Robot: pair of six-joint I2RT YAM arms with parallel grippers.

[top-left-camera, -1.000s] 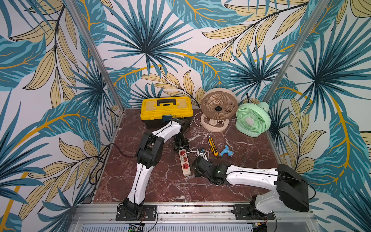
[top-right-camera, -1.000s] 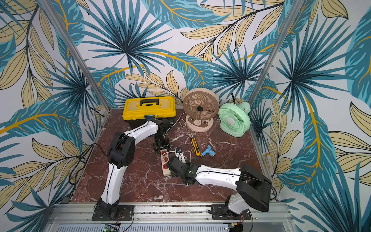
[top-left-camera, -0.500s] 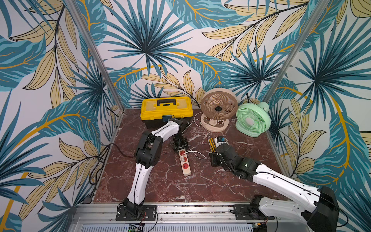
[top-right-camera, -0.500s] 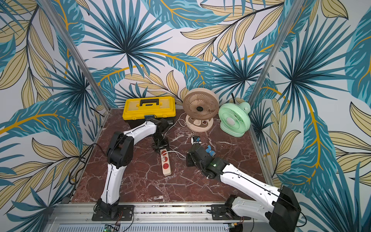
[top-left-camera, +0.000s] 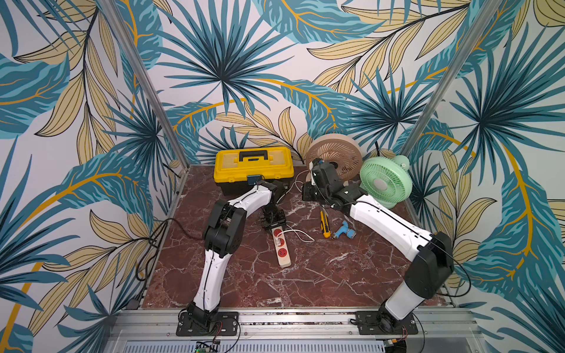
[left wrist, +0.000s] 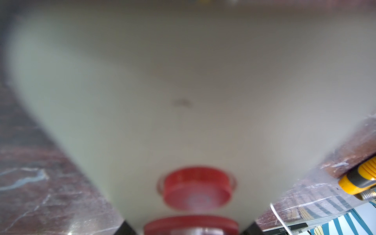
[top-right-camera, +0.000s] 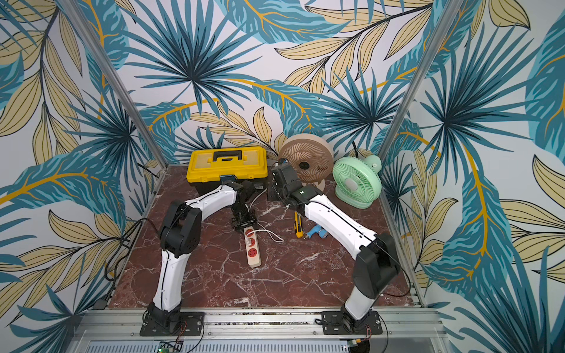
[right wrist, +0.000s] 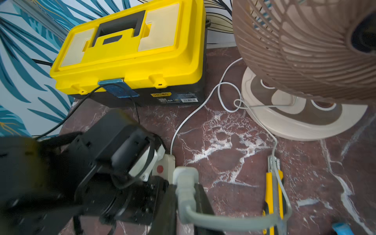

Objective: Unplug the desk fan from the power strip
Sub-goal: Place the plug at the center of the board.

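The right gripper [right wrist: 185,190] is pinching its fingers [right wrist: 200,198] tight on a pale plug [right wrist: 185,176]. It is holding the plug in the air, apart from the power strip [top-left-camera: 282,250]. The plug's grey cord [right wrist: 223,218] is curling off and running up to the cream base of the desk fan [top-left-camera: 339,156].

The left gripper [top-left-camera: 273,222] is closing across the strip's far end, by the small red button [right wrist: 160,168], and is pressing it onto the red marble table [top-left-camera: 305,275]. In the left wrist view the strip is filling the frame between two dark fingertips [left wrist: 249,228].

The strip is lying lengthwise mid-table, its red sockets facing up. The desk fan is standing upright at the back, between a yellow toolbox [top-left-camera: 253,165] and a green fan [top-left-camera: 385,180]. A yellow knife [top-left-camera: 325,224] is lying near the right arm.
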